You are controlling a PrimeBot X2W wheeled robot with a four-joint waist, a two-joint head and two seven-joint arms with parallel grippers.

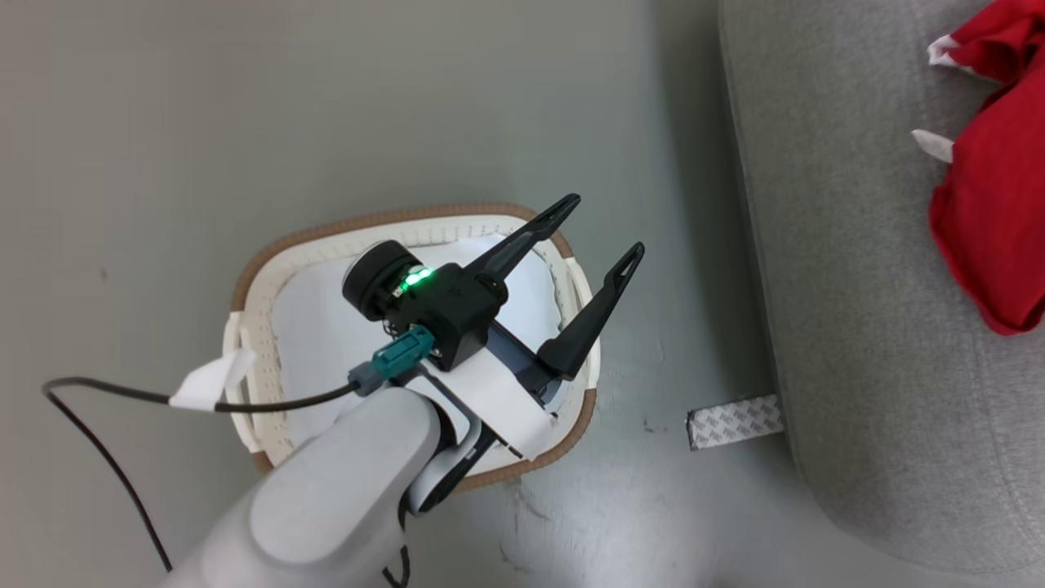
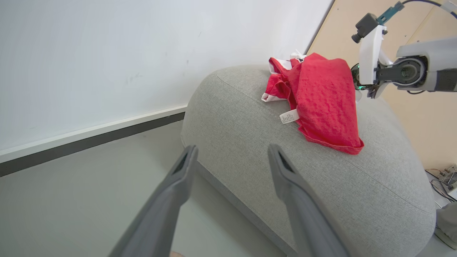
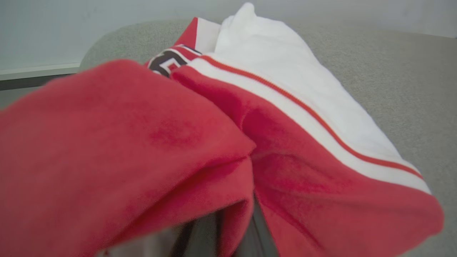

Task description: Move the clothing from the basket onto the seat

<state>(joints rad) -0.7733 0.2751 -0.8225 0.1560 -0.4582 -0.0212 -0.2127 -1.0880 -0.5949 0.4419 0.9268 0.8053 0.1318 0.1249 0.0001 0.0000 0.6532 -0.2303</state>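
The cream basket (image 1: 326,233) with a brown rim stands on the floor, and its pale base is bare. My left gripper (image 1: 604,224) hovers over its right side, open, with nothing between the fingers (image 2: 232,148). To the right is the grey seat (image 1: 857,286), a sofa (image 2: 250,142). Red clothing (image 1: 996,212) with white trim lies bunched on top of it (image 2: 321,96). My right arm (image 2: 410,71) reaches in at the far side of that pile. In the right wrist view the red and white clothing (image 3: 142,142) drapes over my dark fingers (image 3: 203,235), which stand close together with a fold pinched between them.
A strip of patterned tape (image 1: 735,422) lies on the floor at the sofa's foot. A black cable (image 1: 106,392) trails from my left wrist across the floor. A white wall with a dark skirting (image 2: 89,139) runs behind the sofa, and a wooden panel (image 2: 428,117) stands beyond it.
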